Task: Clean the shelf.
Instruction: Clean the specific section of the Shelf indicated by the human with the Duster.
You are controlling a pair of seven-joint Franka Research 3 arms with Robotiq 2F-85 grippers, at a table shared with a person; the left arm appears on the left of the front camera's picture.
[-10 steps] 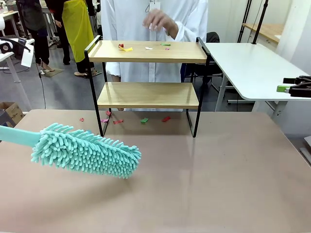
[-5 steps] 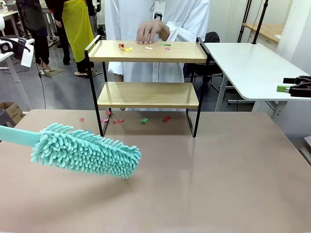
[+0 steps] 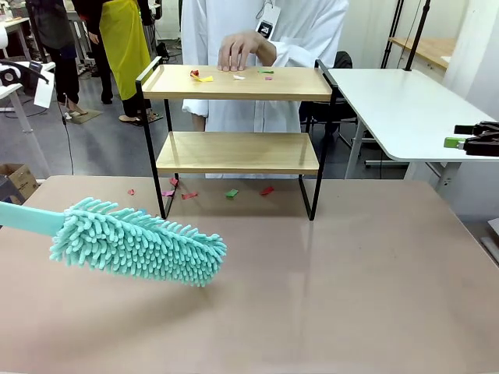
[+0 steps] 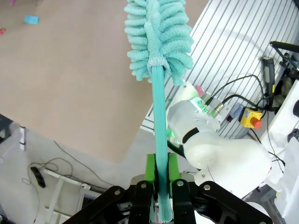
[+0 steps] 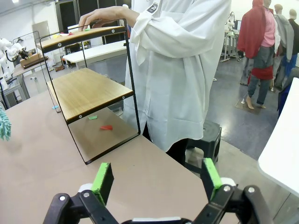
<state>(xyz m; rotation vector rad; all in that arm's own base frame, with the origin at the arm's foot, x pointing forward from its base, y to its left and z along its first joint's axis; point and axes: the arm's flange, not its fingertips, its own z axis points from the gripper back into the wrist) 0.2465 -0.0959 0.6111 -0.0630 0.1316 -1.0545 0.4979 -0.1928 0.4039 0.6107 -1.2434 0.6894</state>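
Left gripper (image 4: 161, 171) clamps the duster (image 3: 140, 243) handle near the table's (image 3: 351, 273) left edge. Right gripper (image 5: 156, 178) gapes wide. A hand (image 3: 238, 51) touches the shelf's (image 3: 234, 152) top.

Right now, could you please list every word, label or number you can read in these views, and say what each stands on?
None can be read.
The badge on the person's white coat: any print is too small and blurred.
The shelf and duster show no lettering.
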